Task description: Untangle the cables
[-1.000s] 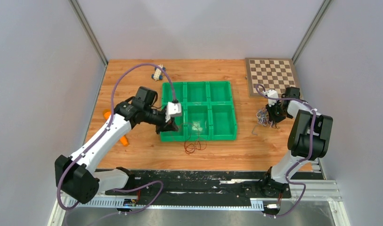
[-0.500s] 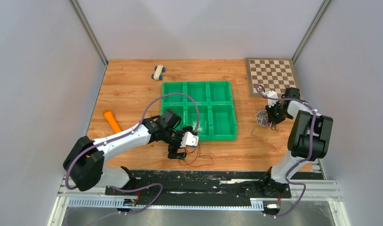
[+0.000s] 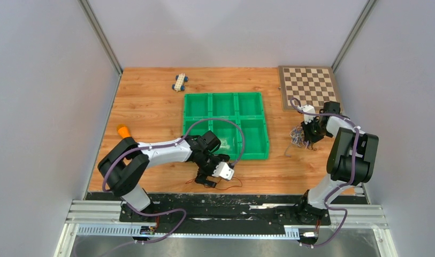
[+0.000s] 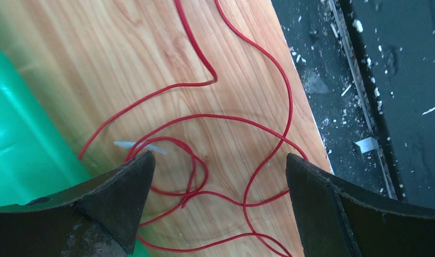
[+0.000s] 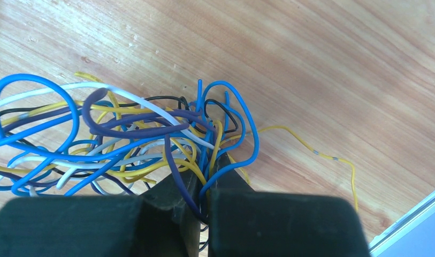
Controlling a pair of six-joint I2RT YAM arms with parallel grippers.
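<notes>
A wooden table (image 3: 151, 101) with a warm orange grain fills the middle of a small booth. Plain pale grey walls close it in: the back wall (image 3: 226, 32) behind the table's far edge, the left wall (image 3: 38, 107) and the right wall (image 3: 402, 80) along its sides. A slanted metal post (image 3: 101, 36) rises from the table's far left corner, a second post (image 3: 354, 33) from its far right corner. Along the table's near edge runs a black strip (image 3: 258, 211) flecked with white, then an aluminium rail (image 3: 231, 230), then a grey metal sheet (image 3: 226, 249). The light is even and soft.
</notes>
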